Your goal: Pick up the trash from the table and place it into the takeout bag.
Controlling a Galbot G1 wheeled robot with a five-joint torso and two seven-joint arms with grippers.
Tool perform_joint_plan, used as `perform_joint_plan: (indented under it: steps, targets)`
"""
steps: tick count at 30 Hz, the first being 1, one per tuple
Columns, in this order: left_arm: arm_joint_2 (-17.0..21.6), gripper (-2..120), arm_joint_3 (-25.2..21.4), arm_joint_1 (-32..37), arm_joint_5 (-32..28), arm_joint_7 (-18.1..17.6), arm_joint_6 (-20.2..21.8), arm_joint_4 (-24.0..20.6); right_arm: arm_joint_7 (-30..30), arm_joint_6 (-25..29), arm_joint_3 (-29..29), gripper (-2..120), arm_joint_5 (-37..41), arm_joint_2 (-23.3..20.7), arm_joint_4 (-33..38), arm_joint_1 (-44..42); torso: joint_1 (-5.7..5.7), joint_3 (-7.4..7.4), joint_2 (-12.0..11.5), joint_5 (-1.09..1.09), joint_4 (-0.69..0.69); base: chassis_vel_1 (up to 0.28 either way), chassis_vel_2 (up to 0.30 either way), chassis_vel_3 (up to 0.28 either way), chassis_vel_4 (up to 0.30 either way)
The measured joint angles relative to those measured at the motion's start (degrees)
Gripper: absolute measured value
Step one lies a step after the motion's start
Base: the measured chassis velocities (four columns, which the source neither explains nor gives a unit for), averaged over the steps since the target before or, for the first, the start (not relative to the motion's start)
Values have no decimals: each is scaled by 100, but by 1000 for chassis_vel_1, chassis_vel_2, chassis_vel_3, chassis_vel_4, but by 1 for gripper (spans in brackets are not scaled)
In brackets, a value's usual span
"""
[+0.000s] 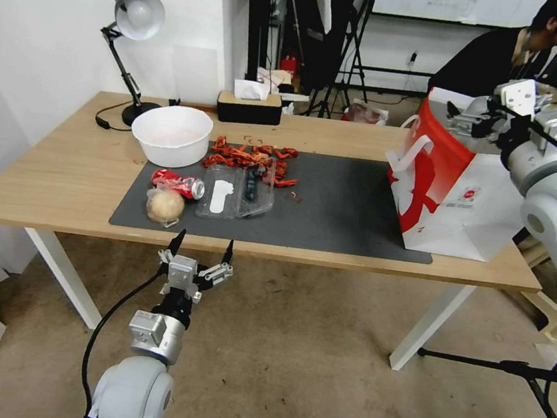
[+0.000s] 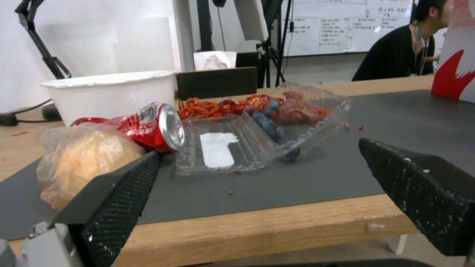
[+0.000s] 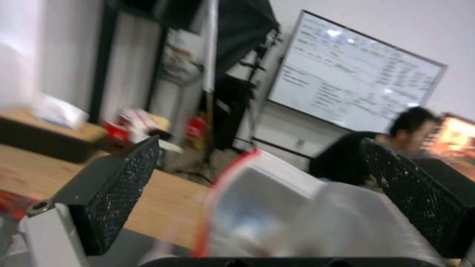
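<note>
Two tools spread, left tool (image 1: 201, 248) before table (image 1: 62, 164), lamp (image 1: 134, 18), tissue box (image 1: 249, 108) behind

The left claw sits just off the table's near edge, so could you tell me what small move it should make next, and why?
Probably a short advance over the table edge toward the plastic-wrapped tan ball. The left claw hangs open and empty before the long light wood table, and the ball is the nearest trash, lying on the dark grey mat beside the crushed red can.

1. I count one white bowl (image 1: 171, 134) and one crushed can (image 1: 179, 183).
2. One wrapped ball (image 1: 164, 205), one clear clamshell (image 1: 237, 192).
3. One bag (image 1: 452, 182), one lamp (image 1: 131, 38).
4. One pile of red leftovers (image 1: 251, 157).
</note>
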Motion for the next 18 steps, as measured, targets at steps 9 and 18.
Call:
perform_joint_plan:
  steps: [9, 18]
  targets:
    - [3, 100, -20, 52, 5, 1, -46, -5, -331, 1185, 261, 100, 378, 67, 444, -808, 0, 0, 0, 0, -1, 0, 0, 0, 0]
    - [-2, 100, -31, 82, 9, 0, -102, 1, -462, 2193, 186, 100, 135, 255, 873, -1829, 0, 0, 0, 0, -1, 0, 0, 0, 0]
